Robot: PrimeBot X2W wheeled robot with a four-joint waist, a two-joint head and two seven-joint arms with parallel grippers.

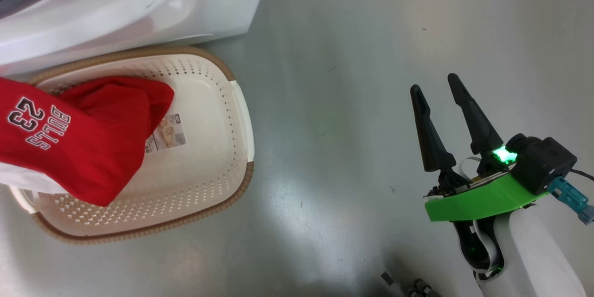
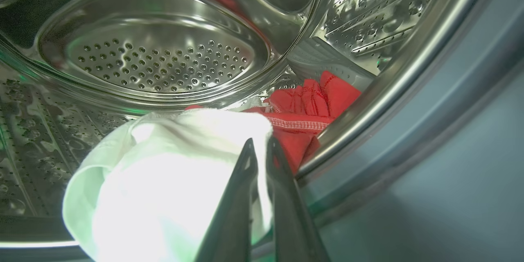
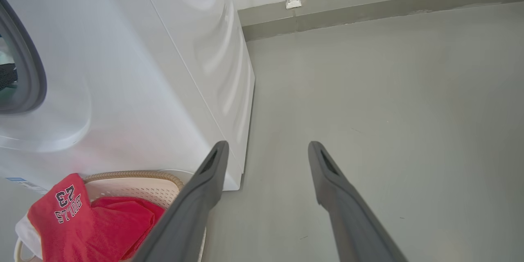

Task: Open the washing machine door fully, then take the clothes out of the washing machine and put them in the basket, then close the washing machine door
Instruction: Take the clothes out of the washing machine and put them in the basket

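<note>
My left gripper (image 2: 260,141) is inside the steel drum (image 2: 155,61) of the washing machine (image 1: 139,0), its fingers nearly together and pinching a bunched white garment (image 2: 163,180). Beyond it, red cloth (image 2: 311,102) with white stitching lies against the drum's lip. The red "BULLS 23" jersey (image 1: 83,139) is draped over the left side of the cream basket (image 1: 139,53), which stands on the floor against the machine's front. Far to the right of the basket, my right gripper (image 1: 433,82) hangs open and empty over bare floor. The washing machine door is out of view.
Grey floor (image 1: 348,102) stretches between the basket and my right arm. In the right wrist view the machine's white side (image 3: 143,69) runs back to a wall with a low ledge (image 3: 368,4). The basket (image 3: 135,176) and jersey (image 3: 82,217) sit at that view's lower left.
</note>
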